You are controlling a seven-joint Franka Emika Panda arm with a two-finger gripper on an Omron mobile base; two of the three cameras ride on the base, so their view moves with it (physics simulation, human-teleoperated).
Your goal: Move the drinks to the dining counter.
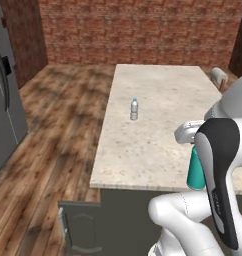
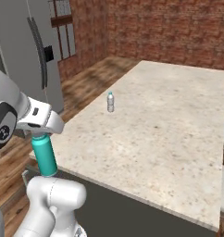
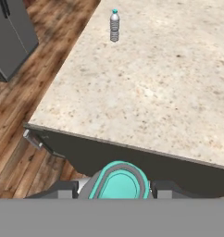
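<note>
The tool [image 2: 41, 135] is gripping the teal bottle [image 2: 45, 157] near its top, its jaws closed across the teal cylinder, so the top is still visible from above in the hand view. The bottle is hanging upright, a smooth, plain teal cylinder with a rounded shoulder. In the hand view its teal body [image 3: 119, 183] is showing from above between the two dark fingertips [image 3: 63, 189], with a paler rim around it. It is being held just off the near edge of the worktop [image 2: 169, 120], with its base at about the height of that edge; whether it is touching the stone is not clear.

The worktop is a large rectangular island with a beige speckled stone top and a dark base. The small water bottle [image 1: 134, 109] is standing upright on it, well apart from the teal bottle, toward the worktop's long side that is facing the refrigerator [image 1: 5, 95]. It is clear and ribbed with a blue cap.

The refrigerator is standing well apart from the worktop, across the wooden floor [image 1: 53, 130]. A brick wall [image 1: 143, 30] is running behind the worktop's far end.
</note>
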